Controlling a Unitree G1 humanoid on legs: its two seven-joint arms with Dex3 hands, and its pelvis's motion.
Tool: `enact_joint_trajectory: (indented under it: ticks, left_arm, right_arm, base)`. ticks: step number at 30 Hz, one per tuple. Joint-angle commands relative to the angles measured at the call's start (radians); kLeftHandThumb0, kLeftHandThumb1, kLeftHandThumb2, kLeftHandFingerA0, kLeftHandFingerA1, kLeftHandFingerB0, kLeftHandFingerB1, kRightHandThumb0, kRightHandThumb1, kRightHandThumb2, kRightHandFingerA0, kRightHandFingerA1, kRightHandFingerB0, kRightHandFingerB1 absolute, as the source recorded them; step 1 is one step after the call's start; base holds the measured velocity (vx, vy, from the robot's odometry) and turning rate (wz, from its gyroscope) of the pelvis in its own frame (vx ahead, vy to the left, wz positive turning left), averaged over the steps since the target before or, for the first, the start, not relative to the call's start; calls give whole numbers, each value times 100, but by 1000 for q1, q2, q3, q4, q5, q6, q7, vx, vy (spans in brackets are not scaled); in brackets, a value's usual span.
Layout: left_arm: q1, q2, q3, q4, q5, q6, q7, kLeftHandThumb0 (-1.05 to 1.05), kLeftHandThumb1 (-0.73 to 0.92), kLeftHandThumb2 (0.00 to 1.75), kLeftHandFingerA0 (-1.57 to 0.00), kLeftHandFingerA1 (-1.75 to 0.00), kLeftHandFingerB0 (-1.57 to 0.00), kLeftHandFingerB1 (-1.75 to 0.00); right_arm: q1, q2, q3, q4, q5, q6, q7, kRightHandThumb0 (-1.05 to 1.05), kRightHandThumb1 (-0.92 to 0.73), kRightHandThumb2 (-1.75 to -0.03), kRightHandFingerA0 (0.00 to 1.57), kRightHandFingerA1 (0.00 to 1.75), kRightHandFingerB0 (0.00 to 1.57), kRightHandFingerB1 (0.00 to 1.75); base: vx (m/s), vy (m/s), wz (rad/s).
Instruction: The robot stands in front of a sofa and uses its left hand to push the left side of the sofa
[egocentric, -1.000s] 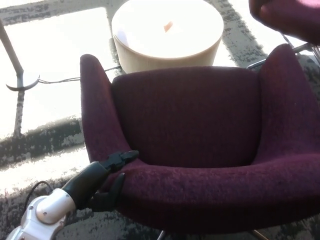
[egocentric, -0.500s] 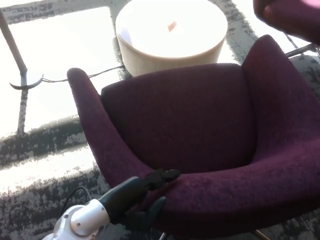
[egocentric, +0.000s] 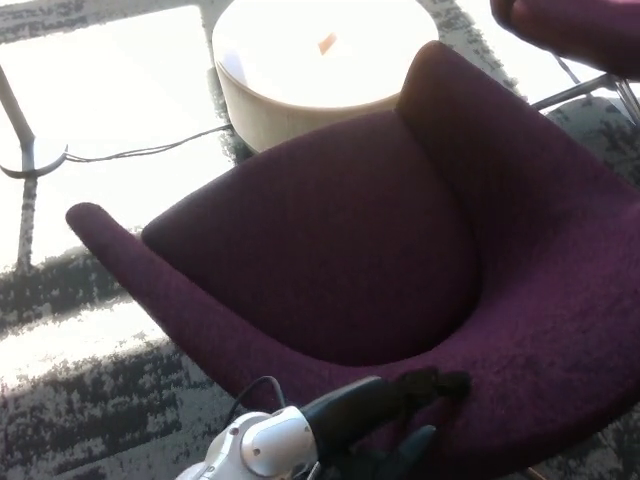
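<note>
Left robot hand (egocentric: 410, 415) pressed vs sofa (egocentric: 330, 250) front edge, fingers spread, holding nothing. Round table (egocentric: 320, 60) at 12 o'clock just behind sofa; cable (egocentric: 150, 152) on floor at 10.

**Left arm low in frame, hand spread**

I see only my left arm — its white-and-grey wrist at the bottom edge, black forearm angling up to the right. The left hand (egocentric: 405, 425) has its fingers apart: one reaching up-right, another pointing lower. My right hand isn't showing.
</note>
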Motion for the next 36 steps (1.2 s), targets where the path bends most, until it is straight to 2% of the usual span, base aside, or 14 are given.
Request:
enact_joint_trajectory:
  ticks: [1,4,6,8,11,12,17,18,27,29,34,35,36]
  left_arm:
    - [-6,-58,-68,-23,47,86,-56,-93,84,126,0,-17,0,-11]
    - [-6,-65,-74,-26,51,96,-54,-93,84,126,0,-17,0,-11]
    - [-17,-106,-98,-33,53,140,-64,-99,88,125,0,-14,0,-6]
    - [-27,-126,-112,-20,64,127,-55,-92,86,124,0,-20,0,-12]
    - [-28,-133,-113,-18,65,130,-55,-92,86,124,0,-20,0,-12]
    - [-40,-164,-129,-13,69,152,-55,-97,92,132,0,-22,0,-12]
    - [-39,-179,-144,-23,79,169,-53,-93,92,135,0,-27,0,-18]
    - [-42,-179,-150,-17,83,158,-55,-101,87,108,0,-14,0,-1]
    - [-57,-193,-160,7,91,131,-58,-102,87,114,0,-18,0,-5]
    - [-58,-202,-162,1,86,152,-72,-105,86,124,0,-16,0,-3]
    - [-56,-205,-165,-7,86,170,-81,-105,86,124,0,-16,0,-3]
    - [-56,-206,-166,-11,86,178,-82,-93,92,110,0,0,0,0]
    - [-54,-204,-171,-21,89,189,-83,-92,92,110,0,-1,0,0]
  right_arm:
    - [-8,-15,18,-4,-22,37,-45,-50,-81,-65,67,46,59,41]
    - [-8,-18,30,-7,-29,37,-60,-50,-81,-65,67,46,59,41]
    - [-10,-30,54,-4,-55,18,-68,-46,-80,-64,70,53,64,43]
    - [-8,-45,91,-9,-88,16,-87,-47,-76,-63,70,59,73,46]
    - [-8,-44,94,-8,-74,17,-83,-47,-76,-63,70,59,73,46]
    - [-11,-47,96,-8,-73,17,-84,-47,-76,-63,70,59,73,46]
    - [-11,-48,102,-8,-72,17,-88,-47,-76,-63,70,59,73,46]
    - [-9,-48,102,-8,-72,16,-89,-47,-76,-63,70,59,73,46]
    - [-10,-48,99,-8,-76,16,-92,-47,-76,-63,70,59,73,46]
    - [-11,-51,97,-9,-75,15,-92,-47,-76,-63,70,59,73,46]
    - [-8,-51,96,-10,-76,14,-93,-47,-76,-63,70,59,73,46]
    - [-8,-51,96,-10,-76,14,-93,-47,-76,-63,70,59,73,46]
    - [-8,-51,96,-10,-76,14,-93,-47,-76,-63,70,59,73,46]
  base:
    - [0,0,0]
    - [0,0,0]
    - [0,0,0]
    - [0,0,0]
    - [0,0,0]
    - [0,0,0]
    - [0,0,0]
    - [0,0,0]
    - [0,0,0]
    - [0,0,0]
    - [0,0,0]
    - [0,0,0]
    - [0,0,0]
